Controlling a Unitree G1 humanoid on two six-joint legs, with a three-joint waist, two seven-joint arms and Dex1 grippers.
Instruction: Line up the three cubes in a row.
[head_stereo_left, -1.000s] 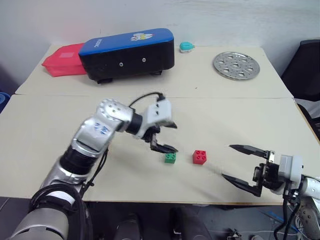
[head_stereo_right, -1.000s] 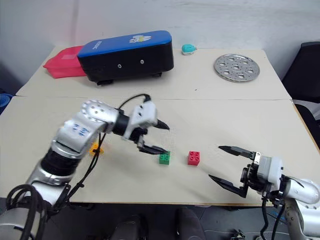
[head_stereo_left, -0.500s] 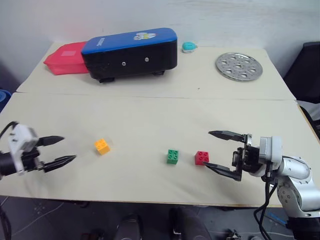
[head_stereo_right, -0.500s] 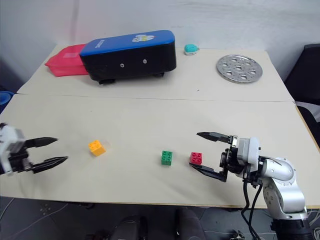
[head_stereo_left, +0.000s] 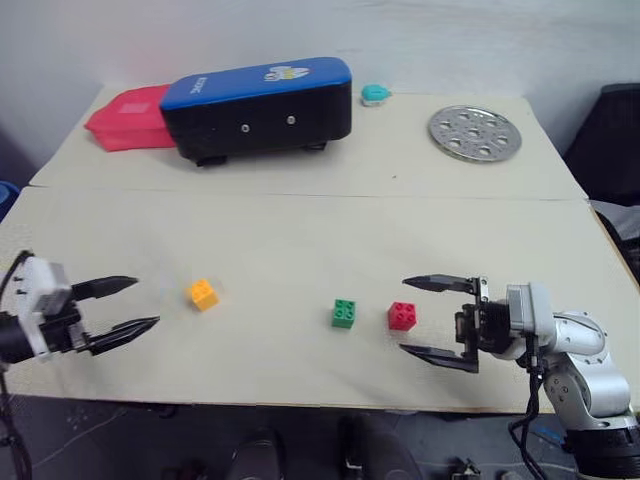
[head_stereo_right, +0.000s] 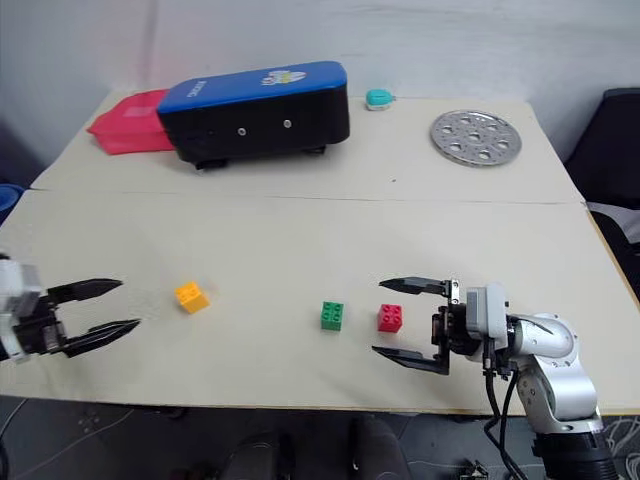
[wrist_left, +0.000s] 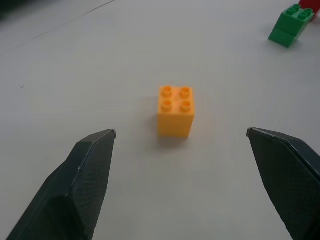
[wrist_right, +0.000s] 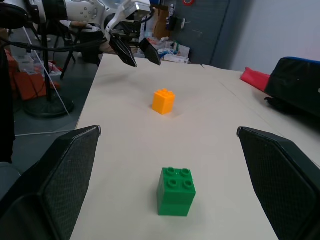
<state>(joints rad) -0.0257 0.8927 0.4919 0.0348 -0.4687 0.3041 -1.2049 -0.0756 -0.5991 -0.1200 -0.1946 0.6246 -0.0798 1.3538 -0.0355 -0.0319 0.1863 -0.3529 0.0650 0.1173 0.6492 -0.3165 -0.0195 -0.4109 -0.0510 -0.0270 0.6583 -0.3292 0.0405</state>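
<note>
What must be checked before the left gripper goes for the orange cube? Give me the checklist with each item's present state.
1. Left gripper open and empty: ok.
2. Orange cube ahead of its fingers, centred between them in the left wrist view: ok.
3. Orange cube upright, studs up: ok.
4. Green cube and red cube side by side, small gap: ok.
5. Orange cube in line with them: not ok, it sits apart toward the left.
6. Right gripper open, apart from the red cube: ok.

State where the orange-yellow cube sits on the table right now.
The orange-yellow cube stands alone on the table's left front part, between the open left gripper and the green cube, touching neither.
</note>
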